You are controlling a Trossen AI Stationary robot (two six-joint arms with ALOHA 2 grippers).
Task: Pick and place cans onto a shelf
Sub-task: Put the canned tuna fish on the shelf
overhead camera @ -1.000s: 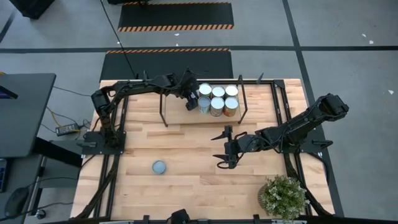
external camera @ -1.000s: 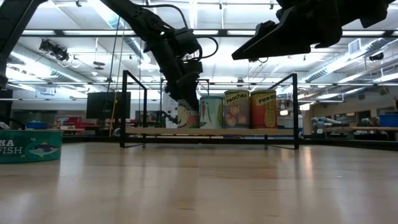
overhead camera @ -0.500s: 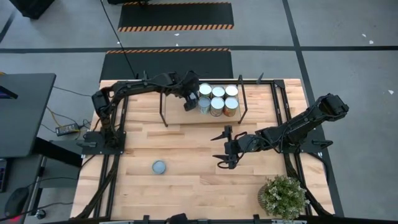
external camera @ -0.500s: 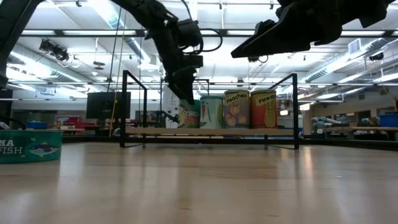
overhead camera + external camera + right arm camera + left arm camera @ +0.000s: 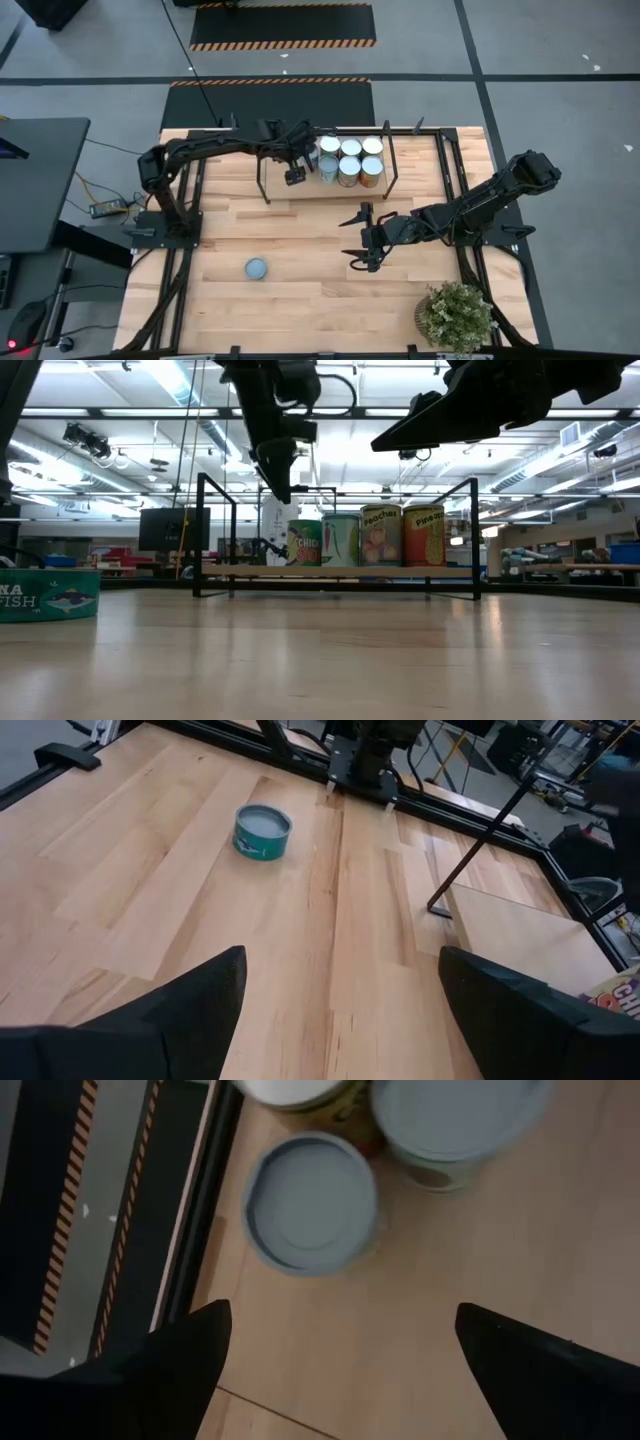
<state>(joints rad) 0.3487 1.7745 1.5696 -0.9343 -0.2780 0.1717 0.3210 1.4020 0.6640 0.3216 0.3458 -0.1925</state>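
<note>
While six cans (image 5: 350, 160) stand packed in two rows of three on the right part of the shelf (image 5: 275, 180), one flat teal can (image 5: 256, 268) lies alone on the bare bench (image 5: 300, 300), well apart from them toward the front left. In the low view four of the shelved cans (image 5: 365, 536) show side by side with printed labels, and the teal can (image 5: 48, 595) sits at the far left edge. The shelf's black posts (image 5: 200, 535) rise around its light board.

The left tool (image 5: 294, 176) hangs above the shelf just beside the leftmost cans, its fingers (image 5: 180, 1370) spread wide with nothing between them; its wrist view looks down on a blue-grey can top (image 5: 310, 1202) standing on the shelf board beside two other cans.

The right tool (image 5: 358, 237) hovers over the middle of the bench, in front of the shelf, its fingers (image 5: 190, 1010) apart and empty; the teal can (image 5: 262, 831) lies well beyond it. A potted plant (image 5: 456, 315) sits at the front right corner.
</note>
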